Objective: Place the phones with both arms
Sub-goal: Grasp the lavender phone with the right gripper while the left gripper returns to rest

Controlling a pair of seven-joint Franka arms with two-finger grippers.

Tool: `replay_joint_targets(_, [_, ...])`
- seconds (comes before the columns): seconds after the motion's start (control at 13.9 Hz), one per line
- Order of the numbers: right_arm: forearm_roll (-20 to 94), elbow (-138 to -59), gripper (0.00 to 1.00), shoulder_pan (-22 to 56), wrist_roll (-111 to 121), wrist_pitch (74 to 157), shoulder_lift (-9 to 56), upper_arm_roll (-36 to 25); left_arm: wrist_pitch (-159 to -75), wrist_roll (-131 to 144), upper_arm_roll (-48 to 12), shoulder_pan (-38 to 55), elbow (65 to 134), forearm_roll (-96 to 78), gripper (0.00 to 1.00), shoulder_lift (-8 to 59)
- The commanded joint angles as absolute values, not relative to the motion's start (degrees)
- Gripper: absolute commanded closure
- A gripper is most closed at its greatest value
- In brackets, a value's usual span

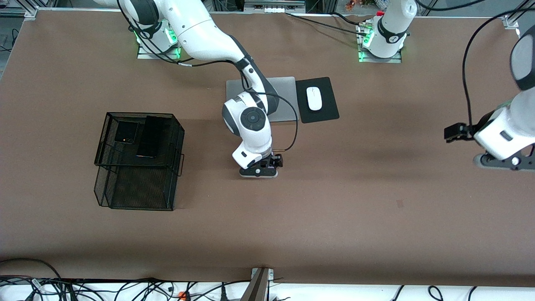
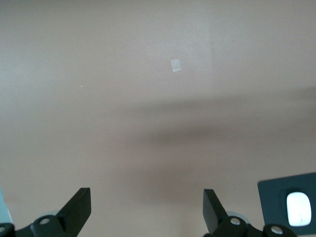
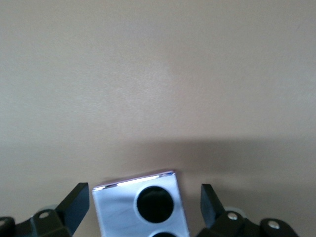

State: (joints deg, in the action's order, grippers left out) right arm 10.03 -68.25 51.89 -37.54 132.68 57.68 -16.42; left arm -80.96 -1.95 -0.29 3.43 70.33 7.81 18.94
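**Lilac phone between open fingers**

Nearest the camera stood the black mesh basket (image 1: 138,184), with the black flip phone (image 1: 126,132) and the slab phone (image 1: 150,136) lying side by side on its top tier. At the basket's three o'clock, mid-counter (image 1: 355,200), the right pincer (image 1: 260,170) was down, spread wide around the lilac flip phone (image 3: 140,207), not gripping. The left pincer (image 2: 147,210) was moving, wide and empty, over the counter's left-arm end.

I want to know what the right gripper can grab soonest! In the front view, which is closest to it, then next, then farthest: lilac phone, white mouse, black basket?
1. Lilac phone, between the right gripper's open fingers.
2. White mouse, on its black pad beside the laptop.
3. Black basket, toward the right arm's end.
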Motion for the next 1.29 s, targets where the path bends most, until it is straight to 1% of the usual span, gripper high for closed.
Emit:
replay_joint_targets(0.0, [6.9, -67.8, 0.00, 53.0, -37.7, 132.4, 58.3, -16.6, -78.2, -3.3, -1.5, 2.8, 73.4, 5.4, 0.00, 13.2])
replay_joint_targets(0.22, [6.9, -69.3, 0.00, 53.9, -38.2, 132.5, 58.3, -16.6, -77.8, -2.5, -1.5, 2.9, 74.4, 1.3, 0.00, 9.4])
replay_joint_targets(0.36, [6.8, -69.5, 0.00, 54.0, -38.1, 132.5, 58.3, -16.6, -78.9, -2.4, -1.5, 2.9, 77.1, 0.9, 0.00, 7.7])
replay_joint_targets(0.43, [6.6, -69.6, 0.00, 54.0, -37.7, 132.5, 58.3, -16.6, -81.3, -2.4, -1.5, 2.9, 79.9, 0.9, 0.00, 6.8])
replay_joint_targets(0.65, [6.6, -70.0, 0.00, 54.1, -35.2, 132.5, 58.1, -16.6, -91.0, -2.4, -1.5, 2.7, 93.4, 0.9, 0.00, 0.1])
replay_joint_targets(0.72, [6.6, -70.1, 0.00, 54.1, -35.1, 132.6, 58.2, -16.6, -93.0, -2.4, -1.5, 2.7, 96.4, 0.9, 0.00, -1.5])
replay_joint_targets(0.93, [6.6, -71.4, 0.00, 54.1, -35.1, 135.2, 58.1, -16.6, -93.3, -2.4, -1.5, 2.7, 98.6, 0.9, 0.00, -3.3])
replay_joint_targets(1.08, [6.6, -72.9, 0.00, 54.3, -35.1, 137.6, 58.2, -16.6, -93.2, -2.4, -1.5, 2.7, 98.4, 0.9, 0.00, -3.5])
replay_joint_targets(1.22, [6.6, -73.4, 0.00, 54.3, -35.1, 138.2, 58.2, -16.6, -93.6, -2.4, -1.5, 2.7, 97.3, 0.9, 0.00, -2.5])
